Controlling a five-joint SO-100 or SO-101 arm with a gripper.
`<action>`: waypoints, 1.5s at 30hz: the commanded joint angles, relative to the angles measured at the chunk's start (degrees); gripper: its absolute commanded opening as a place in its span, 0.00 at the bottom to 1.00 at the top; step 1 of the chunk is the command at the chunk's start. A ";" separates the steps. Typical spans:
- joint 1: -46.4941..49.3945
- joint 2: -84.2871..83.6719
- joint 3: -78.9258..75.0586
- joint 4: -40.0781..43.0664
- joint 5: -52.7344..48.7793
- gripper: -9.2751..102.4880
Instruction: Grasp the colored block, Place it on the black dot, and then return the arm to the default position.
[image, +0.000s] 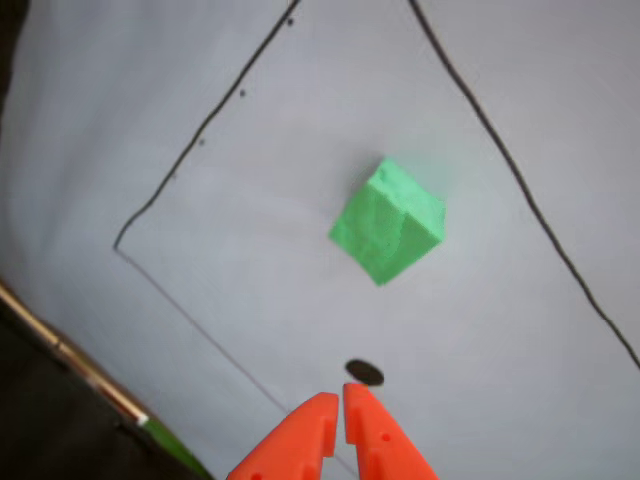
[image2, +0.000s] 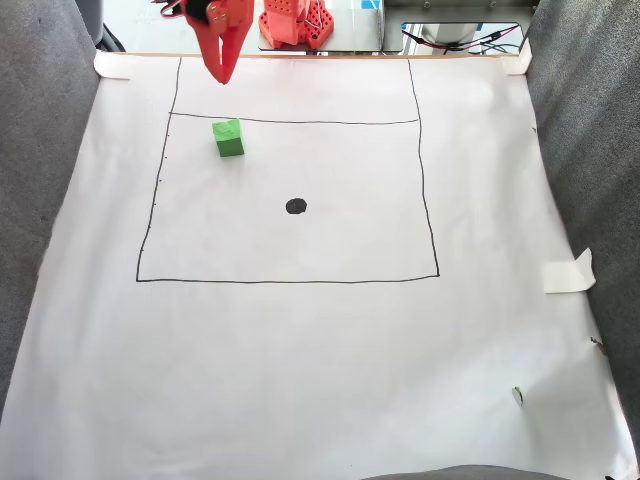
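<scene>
One green block (image2: 228, 138), claw (image2: 224, 76) apart.

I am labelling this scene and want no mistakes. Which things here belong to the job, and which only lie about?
Belong to the job:
green block
black dot
gripper, shut, holding nothing

Only lying about:
white paper sheet with its drawn rectangle
folded tape piece
grey cloth
</scene>
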 joint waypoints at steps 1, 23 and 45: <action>-0.62 -1.49 -3.96 0.26 -2.02 0.08; -2.90 -21.97 -26.63 26.98 -5.62 0.08; -3.60 -22.76 -26.37 24.17 -51.77 0.08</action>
